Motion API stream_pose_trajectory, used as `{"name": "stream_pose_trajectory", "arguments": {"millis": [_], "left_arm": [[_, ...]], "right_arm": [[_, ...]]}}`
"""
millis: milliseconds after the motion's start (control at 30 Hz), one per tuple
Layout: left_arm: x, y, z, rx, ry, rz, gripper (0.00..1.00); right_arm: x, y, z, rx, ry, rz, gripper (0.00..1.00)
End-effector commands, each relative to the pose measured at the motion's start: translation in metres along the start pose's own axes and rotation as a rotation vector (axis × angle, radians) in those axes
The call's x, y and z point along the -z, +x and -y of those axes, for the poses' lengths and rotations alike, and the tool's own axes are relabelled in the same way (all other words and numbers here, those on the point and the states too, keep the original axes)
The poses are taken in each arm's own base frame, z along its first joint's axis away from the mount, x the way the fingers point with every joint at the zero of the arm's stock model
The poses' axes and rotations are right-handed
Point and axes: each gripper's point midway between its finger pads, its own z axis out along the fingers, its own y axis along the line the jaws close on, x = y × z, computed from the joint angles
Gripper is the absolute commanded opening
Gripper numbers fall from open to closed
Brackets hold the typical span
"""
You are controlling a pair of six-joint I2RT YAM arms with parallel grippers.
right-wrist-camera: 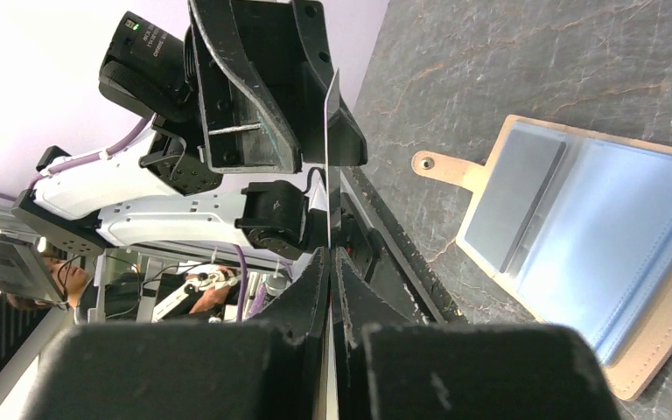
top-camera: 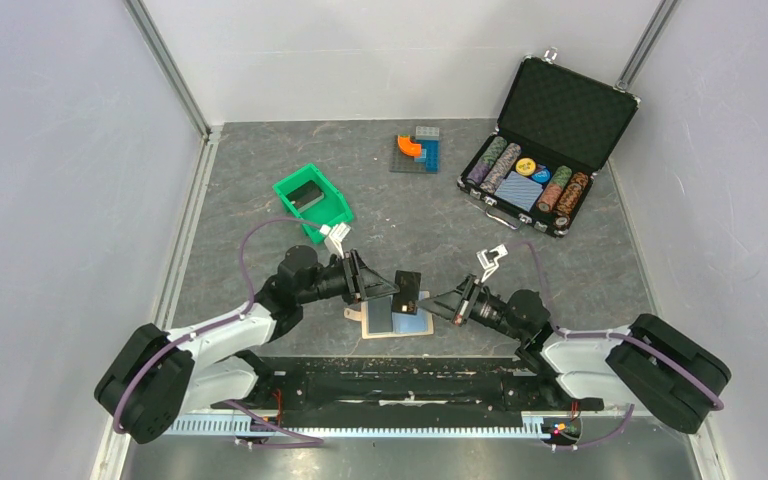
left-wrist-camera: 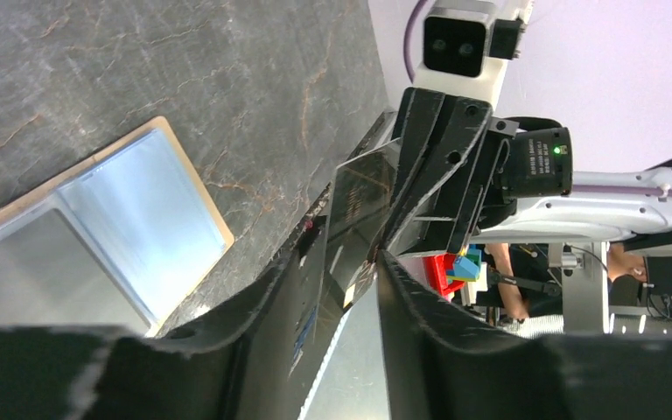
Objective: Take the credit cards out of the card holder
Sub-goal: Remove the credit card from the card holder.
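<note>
The card holder (top-camera: 385,322) lies spread open on the table between the arms, tan-edged with light blue pockets (right-wrist-camera: 656,350) (left-wrist-camera: 140,188). One dark credit card (top-camera: 407,290) is held flat above its far edge. My right gripper (top-camera: 438,303) is shut on that card, whose thin edge (right-wrist-camera: 330,149) runs out from the closed jaws (right-wrist-camera: 331,254). My left gripper (top-camera: 385,285) reaches in from the left, open. The card (left-wrist-camera: 363,206) sits between its fingers (left-wrist-camera: 346,254), against one finger with a gap to the other. A second grey card (right-wrist-camera: 512,192) rests in the holder's strap-side pocket.
A green bin (top-camera: 312,203) holding a dark object stands behind the left arm. An open black chip case (top-camera: 550,140) with poker chips is at the back right. A small plate of coloured bricks (top-camera: 417,150) lies at the back centre. Walls close in on both sides.
</note>
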Motion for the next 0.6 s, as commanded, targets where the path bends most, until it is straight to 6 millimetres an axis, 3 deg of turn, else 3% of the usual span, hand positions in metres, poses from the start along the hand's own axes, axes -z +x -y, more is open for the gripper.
{"name": "stream_pose_trajectory", "arguments": {"millis": [0,100,167,333,567], "left_arm": [[0.002,-0.003,0.027,-0.003,0.105,0.009,0.36],[0.002,-0.001,0.029,0.0,0.115,-0.002,0.11],[0.003,0.0,0.031,0.001,0.122,-0.012,0.03],[0.007,0.006,0.036,-0.014,0.138,-0.046,0.02],[0.013,0.025,0.026,-0.068,0.083,-0.171,0.02]], "right_arm": [[-0.008,-0.009,-0.023,0.018,-0.087,0.029,0.0],[-0.01,-0.004,-0.024,0.047,-0.097,0.0,0.0],[-0.013,-0.001,-0.019,0.098,-0.078,-0.028,0.02],[-0.013,0.005,-0.005,0.23,-0.044,-0.111,0.28],[0.004,-0.014,0.001,0.421,-0.046,-0.139,0.57]]}}
